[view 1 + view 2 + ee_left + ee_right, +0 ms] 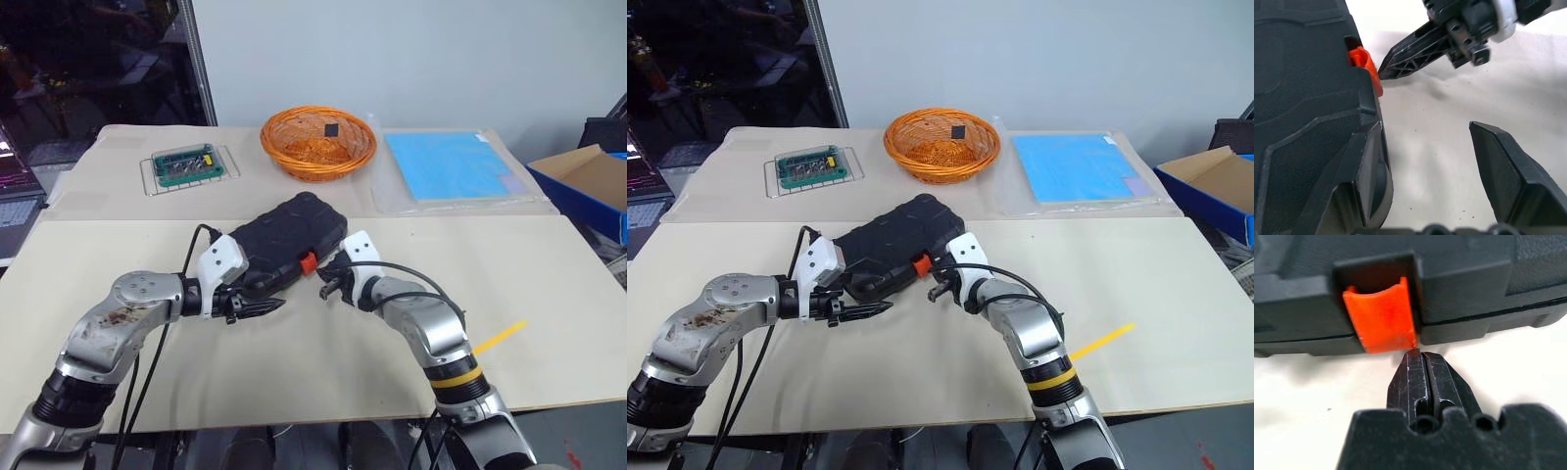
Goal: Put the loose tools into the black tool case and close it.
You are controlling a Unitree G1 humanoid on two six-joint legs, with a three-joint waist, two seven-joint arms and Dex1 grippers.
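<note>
Case position: the black tool case [287, 240] lay closed on the beige surface [294, 343], set at a diagonal in front of you, with its orange-red latch [308, 261] on the near long edge, facing your arms. The lid sat down on the base; in the right wrist view a thin seam ran along the front wall on either side of the latch [1382, 320].

Right claw [324, 286]: your two black fingers were pressed together, tip to tip, with no object between them. Their shared tip met the lower edge of the latch, at its corner. The claw pointed forward and to your left.

Left claw [257, 306]: your fingers stood apart. One finger [1364, 188] lay against the near corner of the case, and the other finger [1513, 178] hung over bare surface, well clear of the case wall. Nothing was gripped between them.

Surroundings: an orange wicker basket [318, 142] stood beyond the case, near the far edge. A green circuit board on a wire rack [191, 166] lay to your left of the basket, and a blue sheet in a clear sleeve [456, 166] to your right. A blue-and-brown cardboard box [588, 186] stood past the right end of the surface. A yellow tape strip [500, 338] marked the surface beside your right arm.
</note>
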